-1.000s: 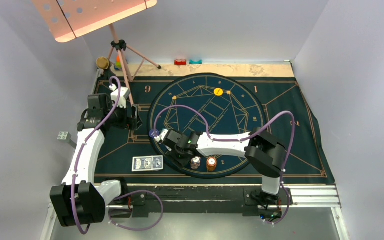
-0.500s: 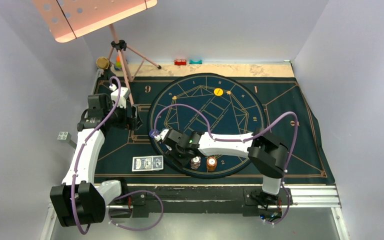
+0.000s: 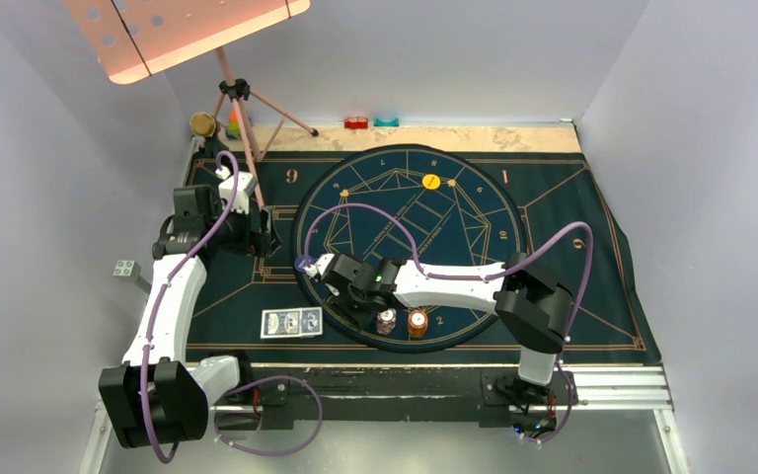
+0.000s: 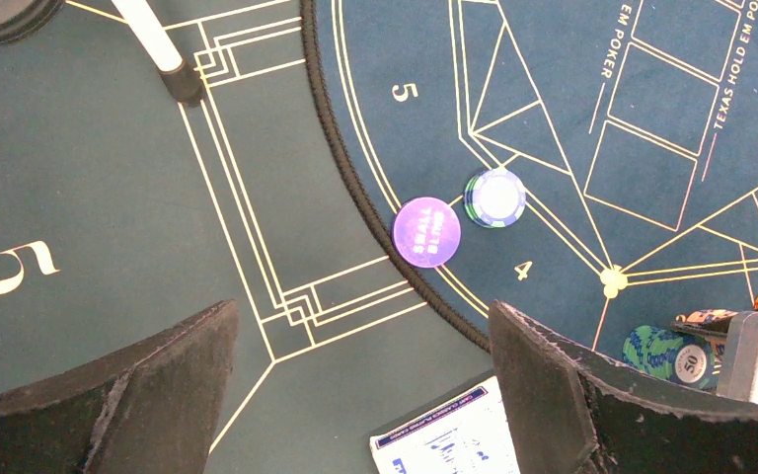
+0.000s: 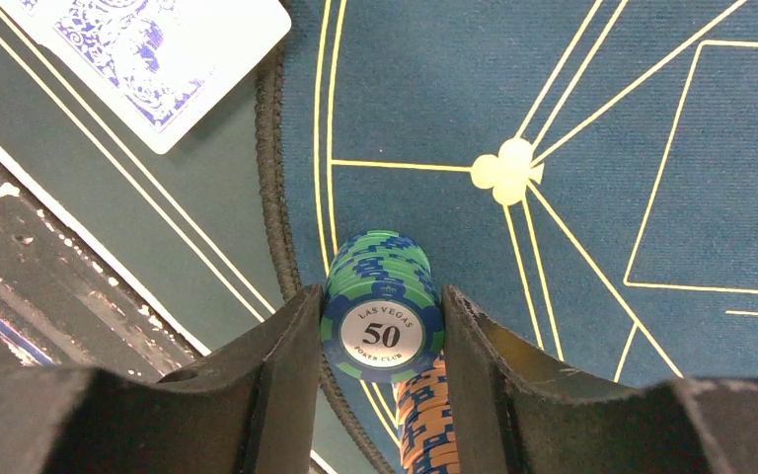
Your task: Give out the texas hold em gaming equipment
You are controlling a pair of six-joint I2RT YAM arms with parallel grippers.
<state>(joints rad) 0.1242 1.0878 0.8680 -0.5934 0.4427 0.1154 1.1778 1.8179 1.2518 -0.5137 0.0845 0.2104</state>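
My right gripper (image 5: pixel 382 331) is shut on a stack of green-and-blue "50" poker chips (image 5: pixel 382 326), one finger pressed against each side of it, at the near-left edge of the round mat. A stack of orange chips (image 5: pixel 426 425) stands just to the right of it. In the top view my right gripper (image 3: pixel 360 314) covers the green stack, and two chip stacks (image 3: pixel 386 322) (image 3: pixel 417 323) stand beside it. Two blue-backed cards (image 3: pixel 292 323) lie to the left. My left gripper (image 4: pixel 360 395) is open and empty above the mat. A purple "small blind" disc (image 4: pixel 426 232) and a blue-and-white chip (image 4: pixel 494 197) lie beyond it.
A yellow disc (image 3: pixel 432 181) lies at the far side of the round mat (image 3: pixel 474 212). A pink music stand's tripod (image 3: pixel 247 109) stands at the back left, one leg (image 4: pixel 163 54) close to my left gripper. Small red (image 3: pixel 355 122) and teal (image 3: pixel 386 121) blocks sit at the back edge.
My right arm's elbow has shifted a little to the right and its wrist has edged slightly up and left. The left arm has not moved.
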